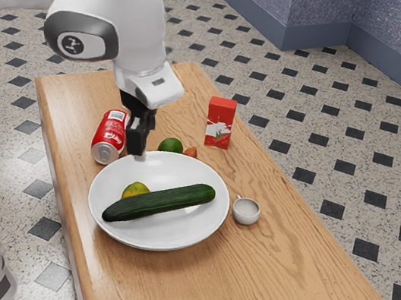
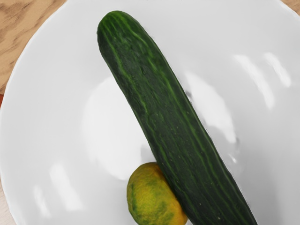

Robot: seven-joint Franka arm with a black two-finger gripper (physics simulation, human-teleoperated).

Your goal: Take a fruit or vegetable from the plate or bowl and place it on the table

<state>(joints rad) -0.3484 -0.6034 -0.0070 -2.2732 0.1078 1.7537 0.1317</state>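
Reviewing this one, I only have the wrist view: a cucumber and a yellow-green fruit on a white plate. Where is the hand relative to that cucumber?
Observer: In the exterior view, the hand is apart from the cucumber, near the plate's rim on the soda can's side.

Operator: Anything off the plate beside it?

Observer: A small pale cup stands on the table, near the cucumber's end at the exterior view's right.

Operator: Is there other produce off the plate?

Observer: Yes, a round green piece and an orange one, just past the rim, between the can and the red carton.
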